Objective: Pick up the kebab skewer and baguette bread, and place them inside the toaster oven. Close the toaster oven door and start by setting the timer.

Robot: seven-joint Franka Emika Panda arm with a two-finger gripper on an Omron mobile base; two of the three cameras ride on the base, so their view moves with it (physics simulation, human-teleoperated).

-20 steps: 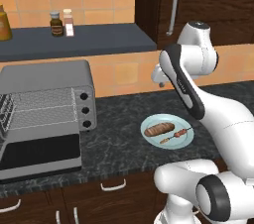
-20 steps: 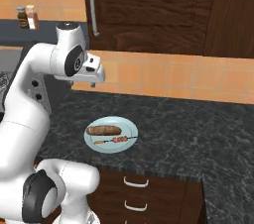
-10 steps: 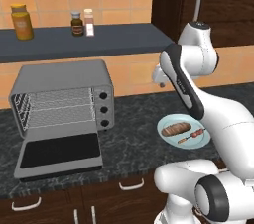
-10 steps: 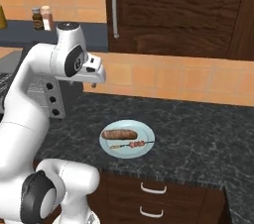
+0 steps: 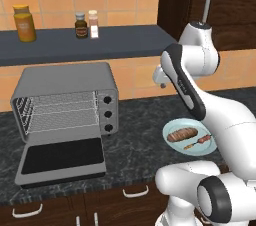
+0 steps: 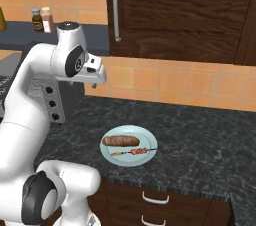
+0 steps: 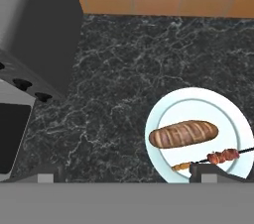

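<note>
Golden-brown scored baguette bread [image 7: 183,134] beside thin kebab skewer [image 7: 218,157] on pale plate [image 7: 163,114], hand [image 7: 122,173] released above

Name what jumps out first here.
The toaster oven sits on the dark counter with its door dropped flat open and the wire rack bare. To its right a pale plate carries the baguette bread and, beside it, the kebab skewer.
</note>
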